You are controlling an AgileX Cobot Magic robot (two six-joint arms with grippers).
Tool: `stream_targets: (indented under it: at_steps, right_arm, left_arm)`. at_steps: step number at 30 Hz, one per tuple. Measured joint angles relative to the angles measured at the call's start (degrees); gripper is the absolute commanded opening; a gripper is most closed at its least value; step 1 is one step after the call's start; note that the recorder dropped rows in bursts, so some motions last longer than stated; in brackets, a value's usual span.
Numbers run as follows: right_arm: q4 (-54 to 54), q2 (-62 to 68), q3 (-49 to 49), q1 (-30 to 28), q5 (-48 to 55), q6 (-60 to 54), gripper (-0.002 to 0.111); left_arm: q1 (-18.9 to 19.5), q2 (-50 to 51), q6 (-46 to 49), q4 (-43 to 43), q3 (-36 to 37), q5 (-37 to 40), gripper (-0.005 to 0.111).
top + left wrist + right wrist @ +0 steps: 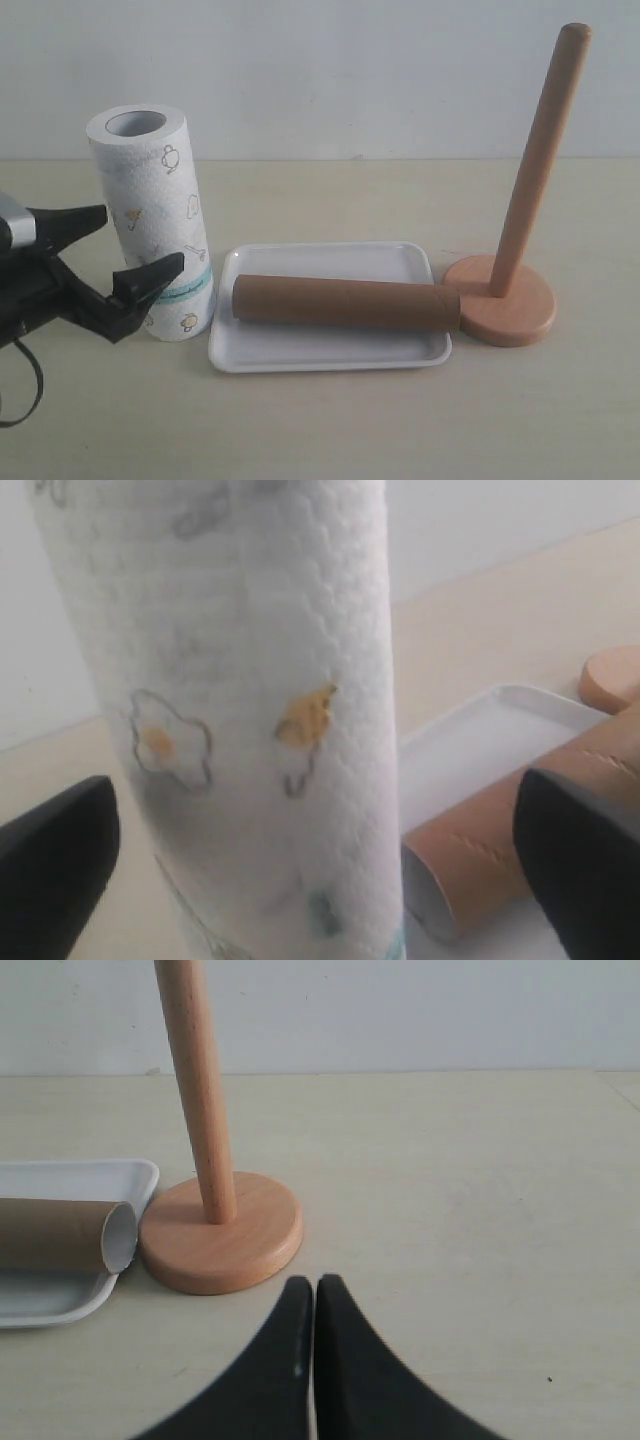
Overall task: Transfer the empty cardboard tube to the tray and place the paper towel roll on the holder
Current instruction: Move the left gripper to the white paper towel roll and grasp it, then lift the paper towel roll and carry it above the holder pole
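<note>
Currently one tube [345,303] is laid in one tray [330,352]; left tool [144,238] is spread around one roll [150,190], right tool [315,1285] closed, empty.

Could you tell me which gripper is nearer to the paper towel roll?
Left. The left gripper is open right beside the paper towel roll; the right gripper is shut by the holder, beyond the tray.

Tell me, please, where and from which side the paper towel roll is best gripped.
Probably grip the paper towel roll around its middle, across the round body, coming in level from the side away from the tray, where the open left gripper sits. The roll stands upright, its hollow core should stay free for the holder, and the tray crowds its base.
</note>
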Motion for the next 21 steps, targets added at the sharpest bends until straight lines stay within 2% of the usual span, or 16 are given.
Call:
stream_targets:
  at_steps: [12,14,15,16,18,21]
  right_arm:
    - [0.0,0.0,0.0,0.0,0.0,0.0,0.0]
    - [0.0,0.0,0.0,0.0,0.0,0.0,0.0]
    - [0.0,0.0,0.0,0.0,0.0,0.0,0.0]
    - [0.0,0.0,0.0,0.0,0.0,0.0,0.0]
    - [0.0,0.0,0.0,0.0,0.0,0.0,0.0]
    - [0.0,0.0,0.0,0.0,0.0,0.0,0.0]
  left_arm:
    - [0.0,6.46,-5.61,1.5,-12.41,-0.29,0.108]
    - [0.0,7.69,-7.0,1.64,-13.75,-0.29,0.103]
    - [0.0,8.08,-7.95,1.73,-14.2,-0.29,0.097]
    - [0.0,8.35,-8.8,2.0,-14.35,-0.29,0.086]
    - [0.0,8.64,-10.82,3.5,-14.49,-0.29,0.061]
    - [0.0,8.64,-11.66,5.36,-14.71,-0.29,0.015]
